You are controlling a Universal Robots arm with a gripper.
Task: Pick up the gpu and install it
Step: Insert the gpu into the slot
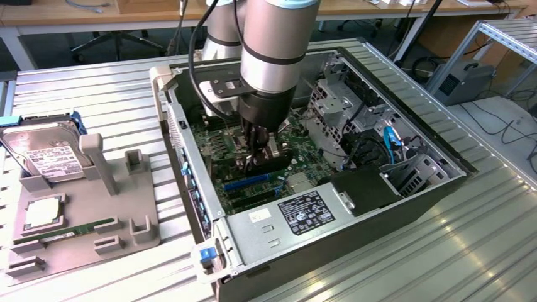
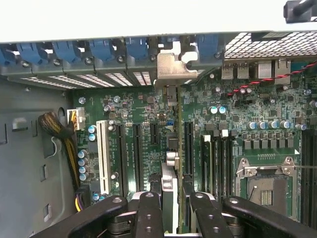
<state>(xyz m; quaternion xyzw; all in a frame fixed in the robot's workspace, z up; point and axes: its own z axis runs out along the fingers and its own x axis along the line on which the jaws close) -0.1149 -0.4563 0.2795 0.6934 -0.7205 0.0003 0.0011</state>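
Looking first at the exterior view, we see the arm [image 1: 268, 56] reaching straight down into the open computer case [image 1: 419, 195], which lies on its side on a ribbed metal table [image 1: 100, 100]. The gripper [image 1: 266, 160] hangs low over the green motherboard [image 1: 220, 157], near the middle of the case, and between its fingers we make out the gpu [image 1: 275, 153], a thin card held on edge just above the blue slots [image 1: 249, 183]. Toward the case's near edge sits the power supply [image 1: 285, 220] with its black label. Beside the case, toward the exterior view's left, a grey holder tray [image 1: 134, 233] stands on the table; a silver hard drive [image 1: 46, 157] leans at its far corner, a processor [image 1: 42, 214] lies near its middle, and a narrow green memory stick [image 1: 71, 231] rests along its near part. Turning to the wrist view, we look down past the two black fingers [image 2: 148, 213] at the motherboard [image 2: 237, 109]. The gripper [image 2: 172, 210] is clamped on the gpu [image 2: 171, 183], seen edge-on as a slim upright card running from between the fingers toward the case's rear wall, where its silver bracket [image 2: 174, 64] meets the row of blue slot latches [image 2: 99, 49]. The card stands in line with the black expansion slots [image 2: 137, 153], with a white slot [image 2: 103, 153] nearer the case wall and the empty processor socket [image 2: 267, 181] on the other side. Whether the card's edge is fully seated we cannot tell.
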